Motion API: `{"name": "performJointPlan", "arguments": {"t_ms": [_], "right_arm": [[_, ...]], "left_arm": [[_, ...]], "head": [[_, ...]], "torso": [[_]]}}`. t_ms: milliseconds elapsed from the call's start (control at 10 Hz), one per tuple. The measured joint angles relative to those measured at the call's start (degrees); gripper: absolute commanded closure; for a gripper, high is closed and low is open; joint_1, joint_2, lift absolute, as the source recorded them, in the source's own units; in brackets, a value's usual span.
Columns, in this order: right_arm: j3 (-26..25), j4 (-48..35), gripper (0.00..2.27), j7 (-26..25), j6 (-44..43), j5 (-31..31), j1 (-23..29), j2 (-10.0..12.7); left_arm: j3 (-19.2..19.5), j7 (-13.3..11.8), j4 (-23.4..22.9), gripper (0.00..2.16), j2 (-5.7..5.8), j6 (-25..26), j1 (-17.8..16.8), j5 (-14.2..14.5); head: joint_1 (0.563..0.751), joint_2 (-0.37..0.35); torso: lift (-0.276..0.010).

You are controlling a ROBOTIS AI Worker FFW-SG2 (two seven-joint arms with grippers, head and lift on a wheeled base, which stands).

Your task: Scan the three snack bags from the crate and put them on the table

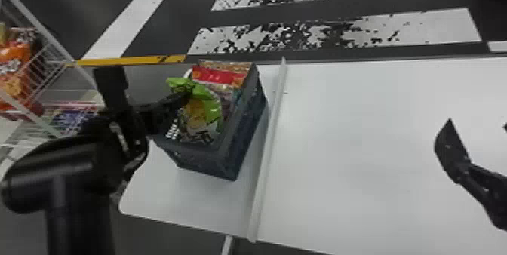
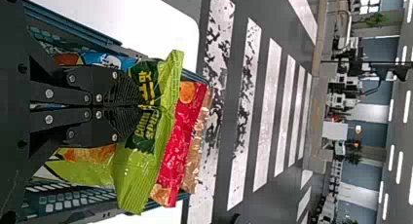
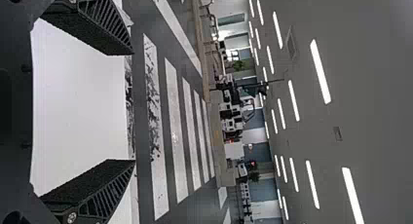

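Green snack bag (image 1: 202,114) was clamped by left pincer (image 1: 187,94), kinda crowded by red bag (image 1: 215,77) and crate (image 1: 241,137); right pincer (image 1: 477,123) spread.

The head view's right edge crops the black, flat-fingered right gripper (image 1: 477,123). The black left gripper (image 1: 188,92) hides part of the shiny green snack bag (image 1: 213,103).
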Motion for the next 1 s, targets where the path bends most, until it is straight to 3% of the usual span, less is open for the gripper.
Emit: {"name": "performJointPlan", "arguments": {"t_ms": [500, 1000], "right_arm": [[-0.35, -0.41, 0.09, 0.00, -1.55, 0.03, 0.44, -0.07], [-0.46, -1.33, 0.09, 0.00, -3.55, -0.06, 0.94, 0.00]], "left_arm": [[0.01, 4.96, -11.93, 2.14, -2.14, 0.11, 4.01, 1.38], [3.97, 10.13, -25.20, 2.14, -2.63, 1.21, 8.79, 3.81]], "head": [[0.695, 0.302], [0.695, 0.324]], "torso": [[-0.094], [-0.094]]}}
